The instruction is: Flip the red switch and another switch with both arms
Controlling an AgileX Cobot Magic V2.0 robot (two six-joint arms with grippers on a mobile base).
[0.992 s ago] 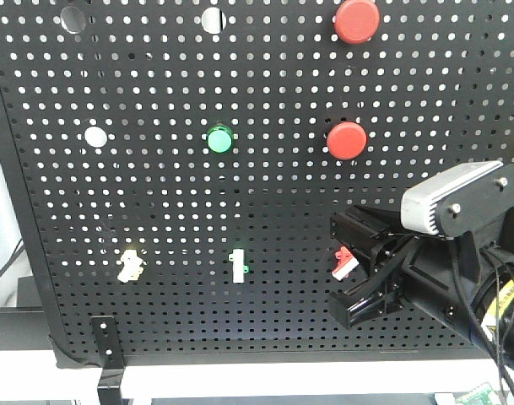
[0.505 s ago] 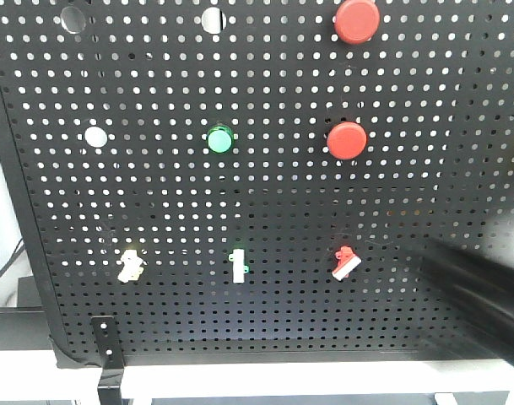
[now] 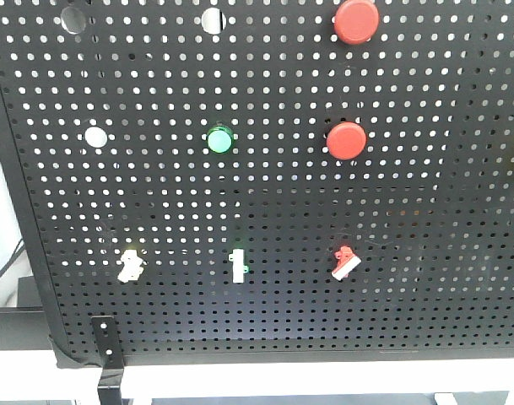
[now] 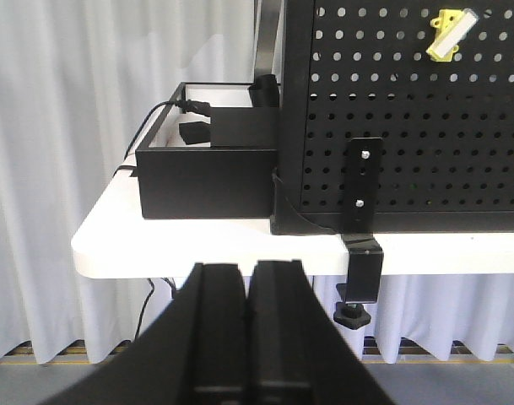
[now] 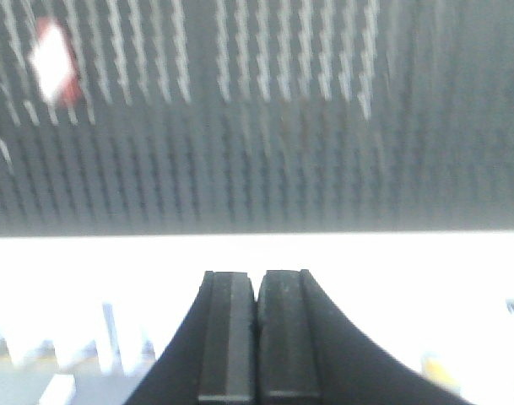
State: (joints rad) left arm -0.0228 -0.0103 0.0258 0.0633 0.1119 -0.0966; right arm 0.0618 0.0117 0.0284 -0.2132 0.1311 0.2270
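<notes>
The red switch [image 3: 344,262] sits low on the black pegboard [image 3: 425,194], right of centre, its white lever slanting down to the left. It shows again as a blurred red-and-white spot, the red switch [image 5: 52,63], at the upper left of the right wrist view. The pale yellow switch [image 3: 130,265] is at the lower left of the board; in the left wrist view the yellow switch [image 4: 451,32] is at the top right. My left gripper [image 4: 248,272] is shut and empty, below the table edge. My right gripper [image 5: 257,278] is shut, empty, low and back from the board. Neither arm appears in the front view.
Two large round red push-buttons [image 3: 356,20] [image 3: 347,140], a green round button [image 3: 219,139] and a green-based toggle [image 3: 238,266] share the board. A black clamp bracket [image 4: 363,226] grips the white table [image 4: 197,245]. A black box [image 4: 208,173] with cables stands left of the board.
The right arm, with its jaws round the red switch a second ago, pulled away down to the right and has left the front view. The red switch's lever looks much the same.
</notes>
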